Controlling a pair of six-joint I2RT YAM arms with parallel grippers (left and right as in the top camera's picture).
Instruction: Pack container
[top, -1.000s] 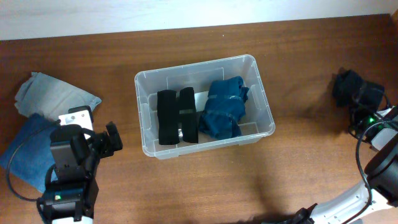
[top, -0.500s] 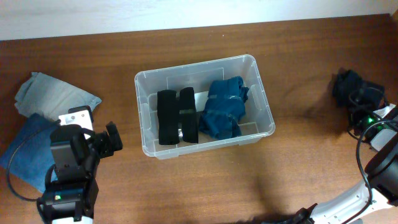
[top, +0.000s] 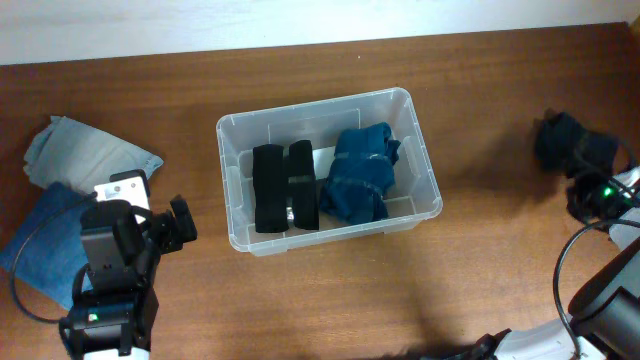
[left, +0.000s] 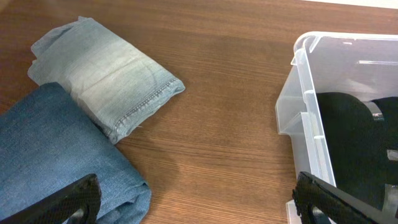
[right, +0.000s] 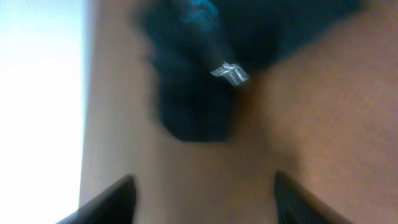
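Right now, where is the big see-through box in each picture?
Overhead: the container sits in the middle of the picture.
Left wrist: its corner and side wall fill the right edge.
Right wrist: not in it; only a blurred dark cloth shows.
Shared landmark: the pale folded jeans, far left of the box from above, top left in the left wrist view.

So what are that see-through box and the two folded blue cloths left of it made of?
The clear rectangular tub looks like glossy plastic: see-through walls, moulded rim. The pale blue folded cloth seems washed denim, matte: stitched hem, faded weave. The darker blue folded cloth beside it is probably denim too.
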